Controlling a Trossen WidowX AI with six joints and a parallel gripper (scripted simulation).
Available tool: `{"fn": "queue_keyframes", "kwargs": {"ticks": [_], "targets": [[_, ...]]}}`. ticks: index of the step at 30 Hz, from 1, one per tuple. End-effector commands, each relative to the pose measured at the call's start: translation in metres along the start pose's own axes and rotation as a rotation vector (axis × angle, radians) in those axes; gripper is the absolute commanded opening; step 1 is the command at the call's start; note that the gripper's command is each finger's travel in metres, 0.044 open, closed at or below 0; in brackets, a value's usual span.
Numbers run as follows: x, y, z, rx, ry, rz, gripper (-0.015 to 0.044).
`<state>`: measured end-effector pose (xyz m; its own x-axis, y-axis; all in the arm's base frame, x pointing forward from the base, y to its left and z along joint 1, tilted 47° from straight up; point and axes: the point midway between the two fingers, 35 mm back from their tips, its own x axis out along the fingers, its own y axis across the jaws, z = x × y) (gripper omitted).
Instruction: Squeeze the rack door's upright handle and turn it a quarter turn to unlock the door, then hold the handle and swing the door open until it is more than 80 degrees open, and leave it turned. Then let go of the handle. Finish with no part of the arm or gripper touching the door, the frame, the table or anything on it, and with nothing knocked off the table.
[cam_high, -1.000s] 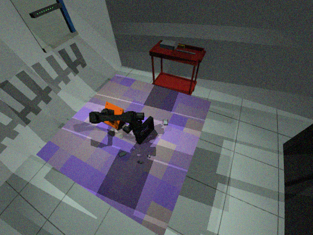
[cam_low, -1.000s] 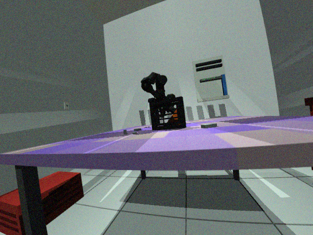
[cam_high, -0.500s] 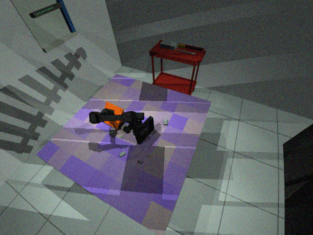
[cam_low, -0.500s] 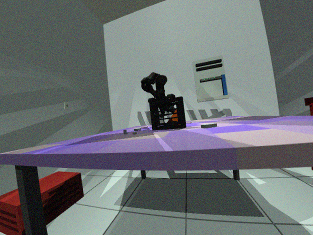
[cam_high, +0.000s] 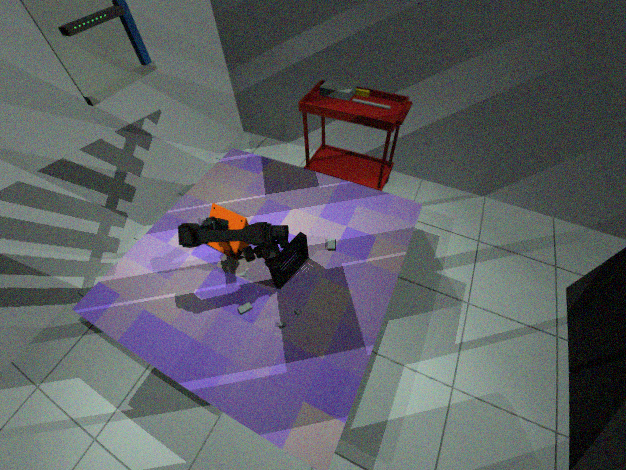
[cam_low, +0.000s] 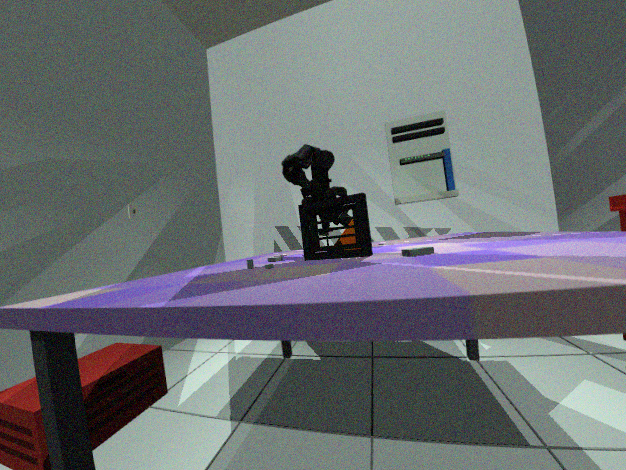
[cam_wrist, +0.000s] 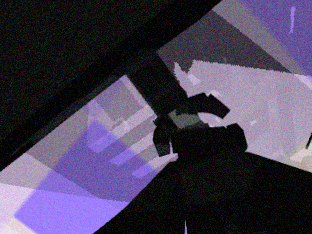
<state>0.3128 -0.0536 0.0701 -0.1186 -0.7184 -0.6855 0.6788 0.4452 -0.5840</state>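
Note:
The black rack (cam_high: 290, 263) (cam_low: 308, 235) stands on the table, with its open-barred face toward the exterior camera. The arm reaches over from behind it in that view. My gripper (cam_high: 260, 250) (cam_low: 331, 215) (cam_wrist: 208, 167) is shut on the door handle (cam_wrist: 212, 139), whose dark end block shows just beyond the fingers in the wrist view. The gripper is rolled, so the rack's dark edge (cam_wrist: 65, 107) runs diagonally there. The fingers hide most of the handle; its exact turn cannot be told. Door and frame are not clearly separable, and no door gap shows.
Small grey blocks (cam_high: 331, 244) (cam_high: 244, 308) (cam_low: 417, 251) and small dark pieces (cam_high: 281, 325) (cam_high: 297, 312) lie around the rack on the purple patterned table (cam_high: 217, 349) (cam_low: 374, 318). An orange plate (cam_high: 227, 218) (cam_low: 348, 236) is near the arm's base. A red cart (cam_high: 353, 113) stands beyond.

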Motion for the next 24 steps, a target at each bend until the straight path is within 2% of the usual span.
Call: {"fn": "queue_keyframes", "kwargs": {"ticks": [1, 24], "targets": [[-0.0006, 0.0, 0.0007, 0.176, -0.003, 0.003, 0.0021], [-0.0005, 0.0, 0.0007, 1.31, -0.001, 0.004, 0.0021]]}}
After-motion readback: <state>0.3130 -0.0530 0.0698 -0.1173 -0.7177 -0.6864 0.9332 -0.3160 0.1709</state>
